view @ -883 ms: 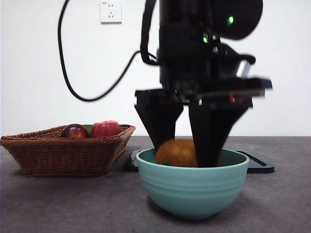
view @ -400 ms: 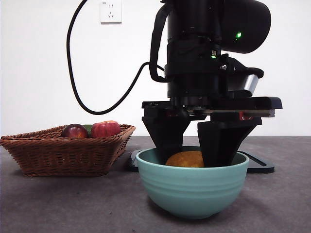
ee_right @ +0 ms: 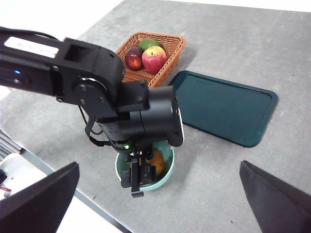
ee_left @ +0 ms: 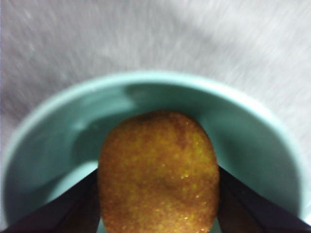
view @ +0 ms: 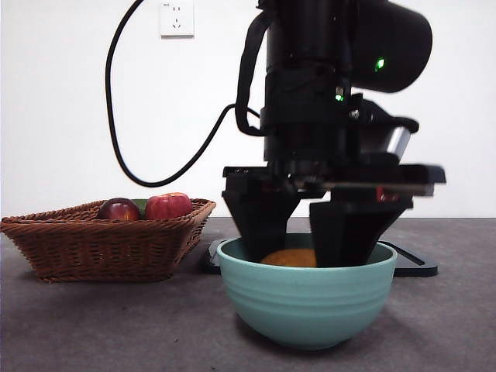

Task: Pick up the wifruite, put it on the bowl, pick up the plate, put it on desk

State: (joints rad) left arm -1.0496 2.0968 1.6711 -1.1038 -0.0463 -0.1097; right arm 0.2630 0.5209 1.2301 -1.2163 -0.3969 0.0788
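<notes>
Wifruite sits low inside the bowl, pinched between the left tool's jaws; release and the plate step remain, judging by this. Left arm reaches straight down into the bowl; right tool hangs high above the tabletop, jaws spread.

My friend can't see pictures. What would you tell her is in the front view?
A big black robot gripper reaches down into a teal bowl, its jaws either side of an orange fruit deep inside. To the left, a wicker basket holds red fruit on the grey desk.
</notes>
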